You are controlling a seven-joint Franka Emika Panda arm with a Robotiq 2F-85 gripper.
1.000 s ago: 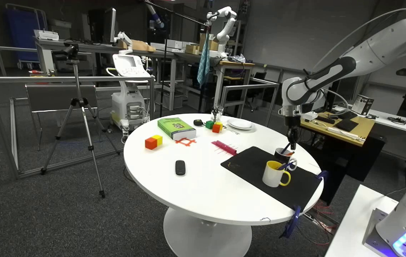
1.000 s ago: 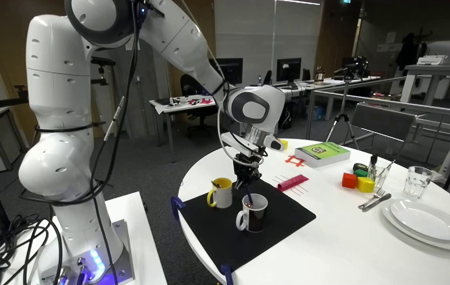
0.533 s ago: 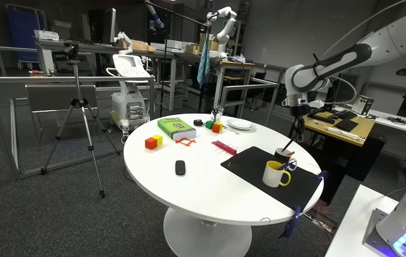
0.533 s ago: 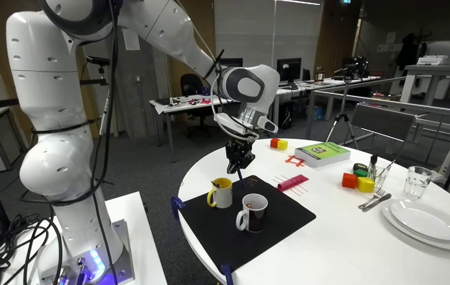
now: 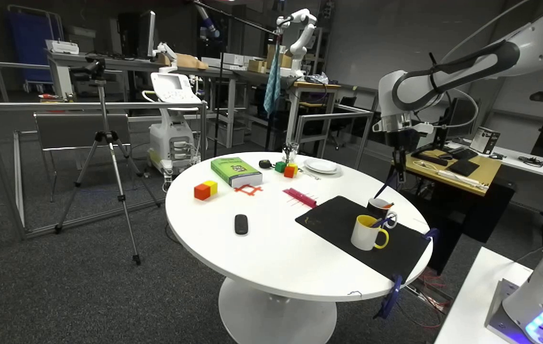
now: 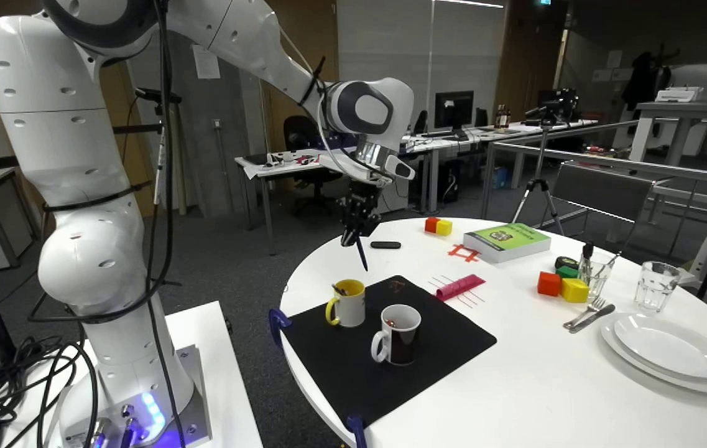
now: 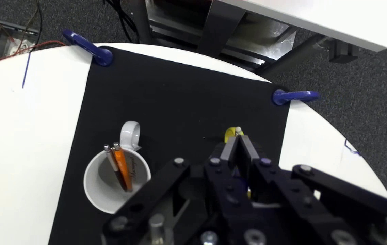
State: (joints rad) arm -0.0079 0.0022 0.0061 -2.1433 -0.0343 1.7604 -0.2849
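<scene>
I can see the claw (image 6: 353, 239) clamped on a dark blue pen (image 6: 362, 256), which slants downward in the air above the worktop (image 6: 515, 373). Lower down, a yellow-lined mug (image 6: 350, 307) and a white-handled dark mug (image 6: 402, 339) stand on a black mat (image 6: 334, 361).

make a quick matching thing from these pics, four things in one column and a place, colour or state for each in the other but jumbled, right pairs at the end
Column one
1. gripper
2. white-handled mug
3. thick book
4. stacked plates

Column two
a. next to the fork and knife
b. lying flat, green on top
c. gripping a dark blue pen
d. standing on the black mat, an orange pen inside

Right pairs
1-c
2-d
3-b
4-a
</scene>
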